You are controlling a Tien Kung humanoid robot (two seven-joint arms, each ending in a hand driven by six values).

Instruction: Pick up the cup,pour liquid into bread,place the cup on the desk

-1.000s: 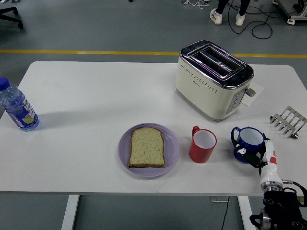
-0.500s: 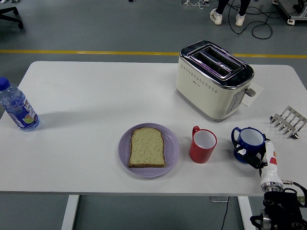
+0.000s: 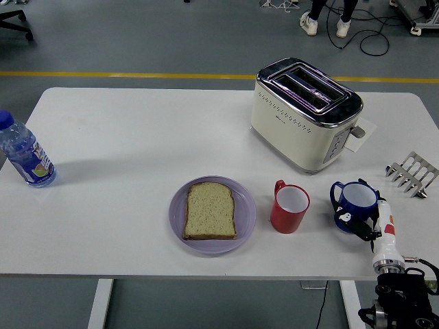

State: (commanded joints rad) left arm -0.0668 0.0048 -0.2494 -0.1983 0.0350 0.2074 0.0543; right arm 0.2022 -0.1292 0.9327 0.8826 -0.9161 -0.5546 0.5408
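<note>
A white, matte desk was seen from above, set on a grey floor crossed by a yellow line; a person's shoes and black cables were visible at the top edge. A slice of bread (speckled, square, brown-crusted) lay flat on a round lilac plate. Just right of the plate stood an upright red cup, white inside, and further right a glossy blue cup. A cream toaster with a chrome top was placed behind them, a metal toast rack at the right edge, and a clear plastic bottle with a blue cap at the left. The right hand was held against the blue cup's near side; whether its fingers were closed could not be told.
</note>
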